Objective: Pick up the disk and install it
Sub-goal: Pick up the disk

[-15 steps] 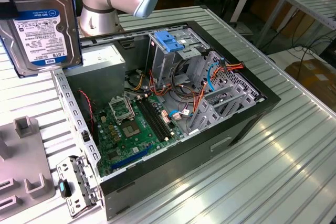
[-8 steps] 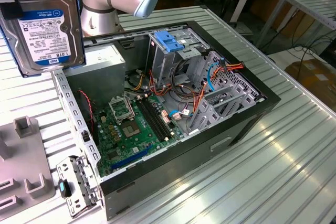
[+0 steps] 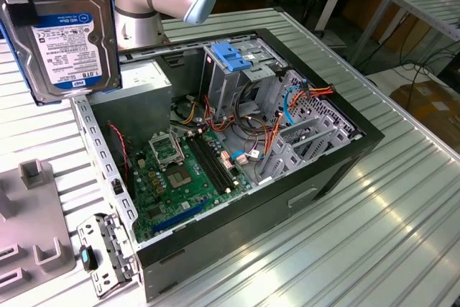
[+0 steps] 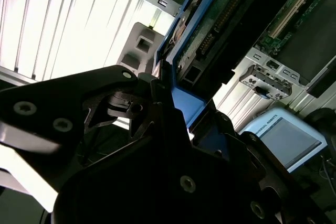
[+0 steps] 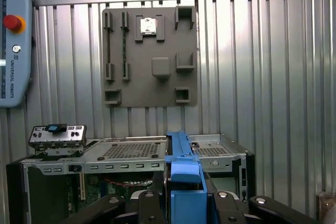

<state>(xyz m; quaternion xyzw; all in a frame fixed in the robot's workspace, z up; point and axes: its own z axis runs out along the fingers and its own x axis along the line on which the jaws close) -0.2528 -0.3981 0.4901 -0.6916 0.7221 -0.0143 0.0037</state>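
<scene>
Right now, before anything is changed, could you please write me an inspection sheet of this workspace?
Surface: ribbed metal table, carrying the open computer case.
Job's things: the disk is held in the air outside the case, its label facing the exterior view.
Clutter: grey fixture tray and metal bracket beside the case; light-blue block on top of the drive cage.
Grippers: the gripper is shut on the disk's blue rail.
Cables: orange, red and blue wires lie loose inside the case.
Surroundings: teach pendant on the table; another table behind.
</scene>
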